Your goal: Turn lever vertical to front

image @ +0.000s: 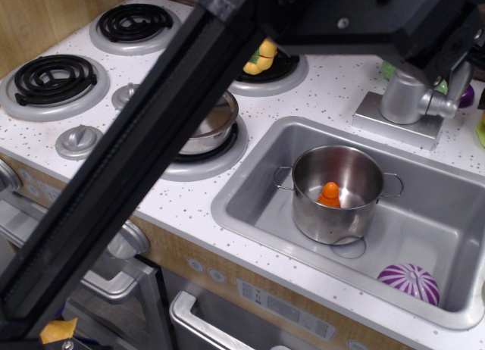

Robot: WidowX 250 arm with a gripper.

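The lever [444, 104] is a short silver-grey rod with a rounded end. It stands upright on the right side of the grey faucet column [402, 96] at the back of the sink. My gripper [468, 71] hangs at the top right edge, just above the lever and not touching it. One finger is a dark shape at the frame's edge, with nothing held. My black arm crosses the picture diagonally and hides much of the stove.
The sink [250, 183] holds a steel pot [337, 206] with an orange piece [330, 194] inside, and a purple striped ball [409, 282]. A lidded pan [208, 126], a yellow pepper [261, 56] and round knobs [79, 140] are on the stove.
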